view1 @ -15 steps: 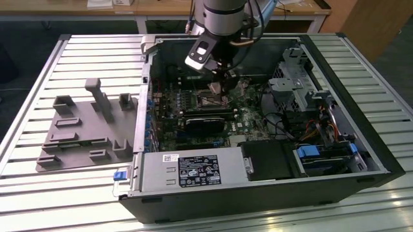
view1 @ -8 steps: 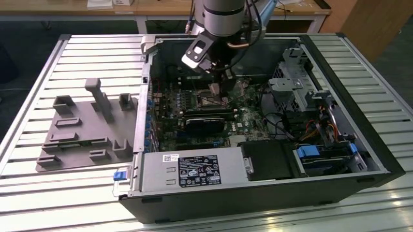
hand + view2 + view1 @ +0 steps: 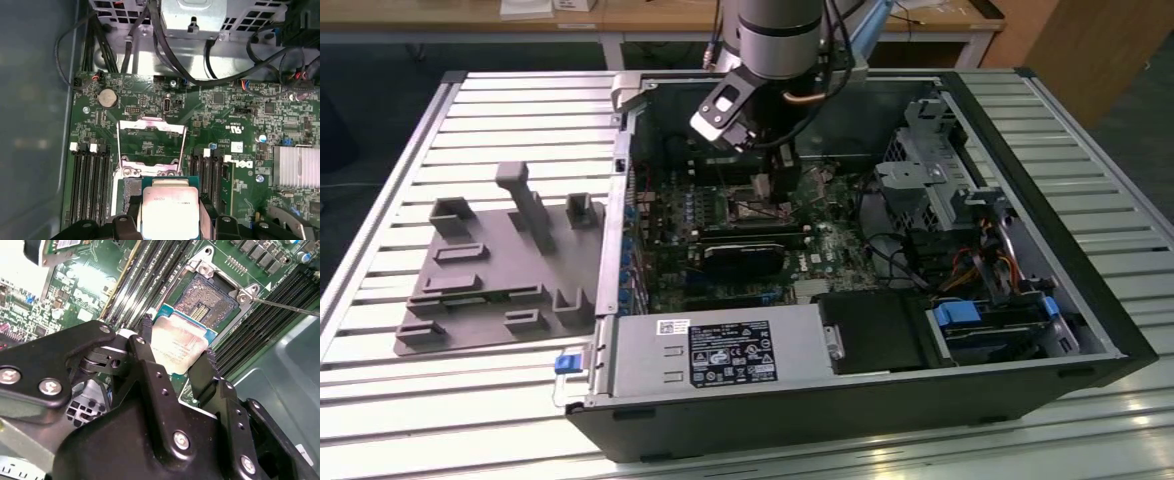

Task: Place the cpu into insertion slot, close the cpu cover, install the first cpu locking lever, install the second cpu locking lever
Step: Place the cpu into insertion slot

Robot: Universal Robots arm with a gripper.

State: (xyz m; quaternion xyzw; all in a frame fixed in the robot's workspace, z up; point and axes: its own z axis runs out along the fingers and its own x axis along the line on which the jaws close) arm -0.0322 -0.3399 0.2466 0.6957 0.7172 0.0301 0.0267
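1. While the big black computer case (image 3: 854, 420) lies open on its side, the arm (image 3: 781, 40) reaches down into it, and in the exterior view its tip is hard to make out.
2. A green board (image 3: 235, 165) lies inside.
3. The gripper (image 3: 177, 340) has both black fingers (image 3: 150, 365) clamped on the cpu (image 3: 182, 347).
4. The cpu cover (image 3: 151, 123) stands flipped open.
5. The insertion slot (image 3: 205, 300) is bare. In the first wrist view the cpu hides part of it.
6. The cpu sits right by the slot. I cannot tell if they touch.
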